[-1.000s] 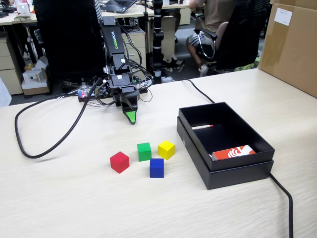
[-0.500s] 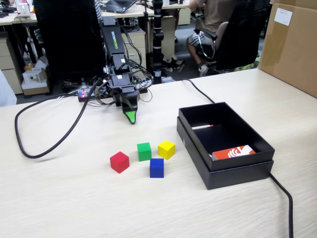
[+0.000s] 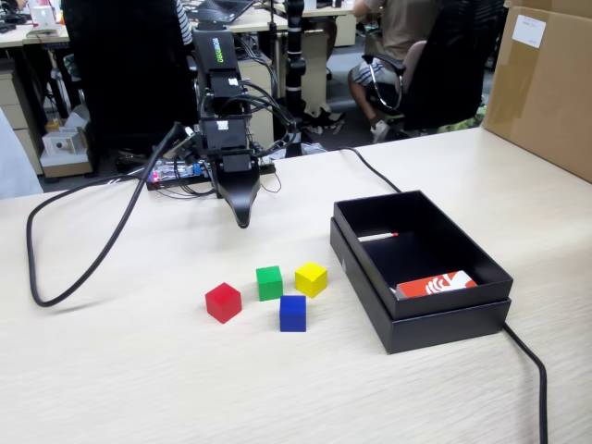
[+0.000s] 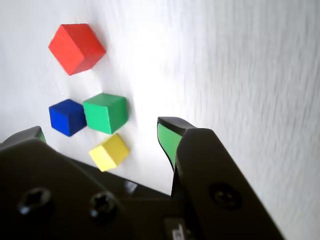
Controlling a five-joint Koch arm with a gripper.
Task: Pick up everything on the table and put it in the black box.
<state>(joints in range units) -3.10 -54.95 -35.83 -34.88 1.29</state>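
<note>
Raised since before, arm turned (jaws now parted); cubes unmoved

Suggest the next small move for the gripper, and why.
Probably lower the gripper toward the green cube, the nearest one. All four cubes sit on the table, none in the black box. The wrist view shows the jaws open and empty, above the cluster.
</note>
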